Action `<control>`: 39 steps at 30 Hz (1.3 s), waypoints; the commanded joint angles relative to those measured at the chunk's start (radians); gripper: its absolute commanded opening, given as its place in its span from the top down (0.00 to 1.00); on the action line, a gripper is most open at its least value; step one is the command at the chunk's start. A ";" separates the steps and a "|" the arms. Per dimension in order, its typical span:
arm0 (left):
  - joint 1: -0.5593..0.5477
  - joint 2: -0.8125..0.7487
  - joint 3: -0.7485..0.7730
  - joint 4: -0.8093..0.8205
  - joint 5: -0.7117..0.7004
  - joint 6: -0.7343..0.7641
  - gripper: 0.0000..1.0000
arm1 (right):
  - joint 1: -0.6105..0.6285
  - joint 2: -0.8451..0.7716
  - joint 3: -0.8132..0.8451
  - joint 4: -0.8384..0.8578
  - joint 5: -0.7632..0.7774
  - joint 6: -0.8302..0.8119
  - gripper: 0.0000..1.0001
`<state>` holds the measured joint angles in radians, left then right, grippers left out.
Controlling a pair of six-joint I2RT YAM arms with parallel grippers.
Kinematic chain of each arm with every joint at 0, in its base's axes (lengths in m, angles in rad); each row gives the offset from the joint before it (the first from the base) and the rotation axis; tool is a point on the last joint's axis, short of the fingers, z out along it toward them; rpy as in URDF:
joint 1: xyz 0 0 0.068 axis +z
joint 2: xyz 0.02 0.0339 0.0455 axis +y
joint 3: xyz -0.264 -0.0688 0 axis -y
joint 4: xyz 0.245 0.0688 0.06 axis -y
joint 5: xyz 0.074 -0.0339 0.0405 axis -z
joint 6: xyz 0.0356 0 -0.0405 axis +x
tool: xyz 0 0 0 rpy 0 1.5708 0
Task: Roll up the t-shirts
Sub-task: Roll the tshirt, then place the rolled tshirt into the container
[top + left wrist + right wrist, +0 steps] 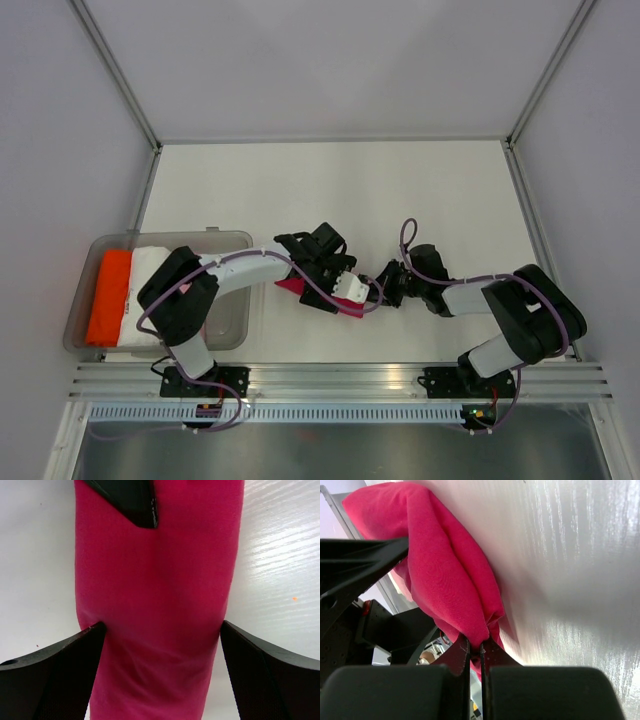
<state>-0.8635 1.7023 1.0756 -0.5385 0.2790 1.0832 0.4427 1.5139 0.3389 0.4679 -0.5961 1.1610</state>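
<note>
Magenta t-shirt (155,610), rolled, mostly hidden beneath our arms near the bin (235,335); left gripper (160,630) straddles it open, right gripper (475,652) apparently pinches its end.

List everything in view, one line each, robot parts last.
red t-shirt: 1, deep magenta-red, rolled on the table between the two grippers
orange t-shirt: 1, orange, folded in the bin, on its left side
white t-shirt: 1, white, in the bin beside the orange one, partly hidden by the left arm
bin: 1, clear plastic, at the table's near left
table: 1, white, walled on three sides
left gripper: 1, black, fingers apart on either side of the roll, touching its edges
right gripper: 1, black, pinched shut on one end of the red t-shirt
</note>
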 commanded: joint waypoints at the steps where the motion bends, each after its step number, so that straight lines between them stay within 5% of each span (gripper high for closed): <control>1: 0.001 0.028 0.004 0.064 -0.020 -0.042 0.00 | -0.002 -0.020 0.034 -0.031 -0.018 -0.052 1.00; 15: 0.024 0.111 -0.054 0.095 -0.041 -0.060 0.00 | -0.002 -0.029 0.067 -0.098 -0.033 -0.115 1.00; 17: 0.024 0.105 -0.068 0.091 -0.035 -0.065 0.01 | -0.004 -0.035 0.083 -0.117 -0.033 -0.130 0.90; 23: 0.024 0.099 -0.059 0.028 -0.024 -0.134 0.44 | -0.016 -0.125 0.144 -0.313 0.022 -0.222 0.59; 33: 0.037 0.106 -0.034 -0.001 -0.018 -0.304 0.80 | -0.125 -0.251 0.115 -0.531 0.041 -0.317 0.55; 35: 0.047 0.106 -0.014 -0.011 -0.020 -0.336 0.97 | -0.137 -0.279 0.117 -0.554 0.051 -0.337 0.55; 39: 0.075 0.114 0.043 -0.015 -0.035 -0.425 0.98 | -0.171 -0.307 0.124 -0.587 0.067 -0.356 0.55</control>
<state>-0.8165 1.7798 1.0866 -0.4732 0.2634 0.7937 0.2935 1.2354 0.4545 -0.0658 -0.5571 0.8410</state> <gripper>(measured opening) 0.371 0.449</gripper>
